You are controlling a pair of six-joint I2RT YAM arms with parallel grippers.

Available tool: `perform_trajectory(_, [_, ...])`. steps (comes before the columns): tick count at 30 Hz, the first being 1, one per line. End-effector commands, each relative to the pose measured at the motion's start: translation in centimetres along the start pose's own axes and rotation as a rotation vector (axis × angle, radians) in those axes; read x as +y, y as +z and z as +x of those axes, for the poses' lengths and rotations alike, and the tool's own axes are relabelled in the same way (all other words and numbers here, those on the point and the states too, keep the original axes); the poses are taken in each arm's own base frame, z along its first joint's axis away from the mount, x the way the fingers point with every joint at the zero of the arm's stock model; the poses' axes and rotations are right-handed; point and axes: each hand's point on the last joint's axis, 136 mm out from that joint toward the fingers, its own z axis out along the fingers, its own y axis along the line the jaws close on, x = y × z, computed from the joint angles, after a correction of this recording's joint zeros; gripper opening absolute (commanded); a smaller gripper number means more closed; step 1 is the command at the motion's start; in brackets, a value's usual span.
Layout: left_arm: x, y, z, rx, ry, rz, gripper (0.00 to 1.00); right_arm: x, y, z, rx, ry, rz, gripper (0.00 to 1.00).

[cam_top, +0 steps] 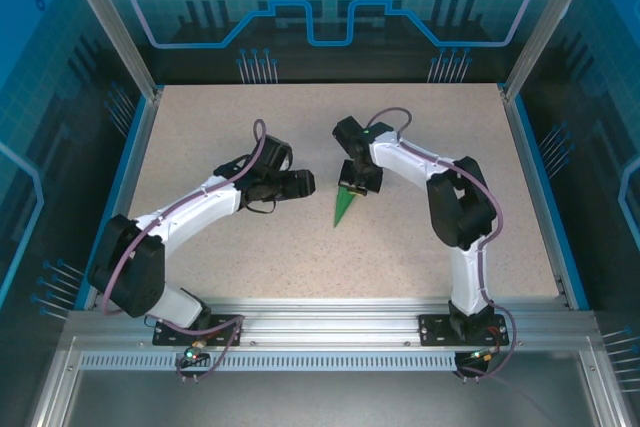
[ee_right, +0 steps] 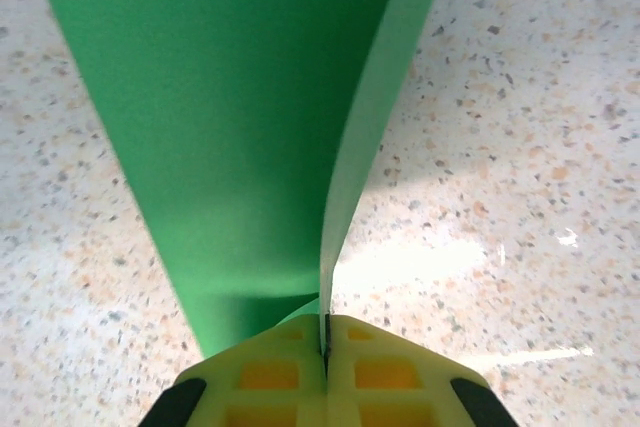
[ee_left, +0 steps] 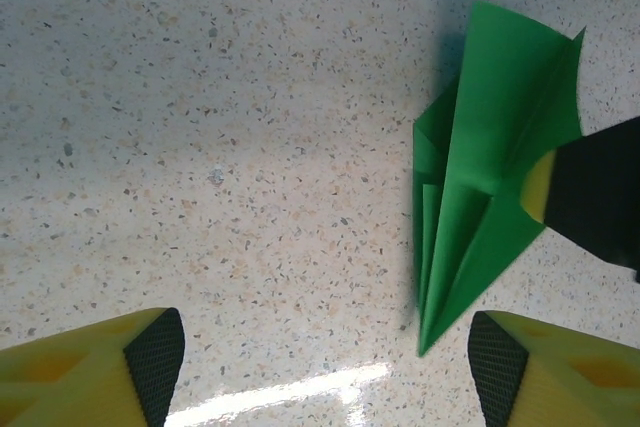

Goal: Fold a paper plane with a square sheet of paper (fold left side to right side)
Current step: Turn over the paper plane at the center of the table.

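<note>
Paper plane (cam_top: 344,209): bright green, slim pointed dart, mid-table, sharp tip toward the near edge, wide end under the right gripper (cam_top: 358,185). Right jaws pressed together, pinching the plane's wide end. Right wrist view gives the pinch itself: yellow fingers (ee_right: 270,372) closed on a thin paper edge, green surface fanning away above the speckled table (cam_top: 200,147). Left wrist view gives the folds instead: layered flaps, centre crease, narrow point. Left gripper (cam_top: 300,184) just beside the plane, jaws spread, holding nothing.
</note>
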Motion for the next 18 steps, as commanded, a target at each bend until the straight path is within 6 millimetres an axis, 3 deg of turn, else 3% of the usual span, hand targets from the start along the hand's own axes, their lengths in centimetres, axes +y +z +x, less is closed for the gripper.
perform_trajectory(1, [0.6, -1.5, -0.8, -0.04, -0.008, -0.02, 0.78, 0.6, -3.1, 0.3, -0.046, -0.064, -0.068, 0.0])
perform_trajectory(10, [1.6, -4.4, -2.9, -0.161, -0.018, -0.055, 0.85, 5.3, -7.1, 3.2, -0.058, -0.28, -0.496, 0.0])
perform_trajectory(12, [1.6, -4.9, -3.2, -0.181, -0.015, -0.051, 0.89, 5.1, -6.7, 3.5, -0.056, -0.294, -0.518, 0.0])
perform_trajectory(18, [1.7, -4.8, -3.3, -0.172, -0.02, -0.059, 0.91, 4.3, -2.8, 4.1, 0.016, -0.287, -0.568, 0.0])
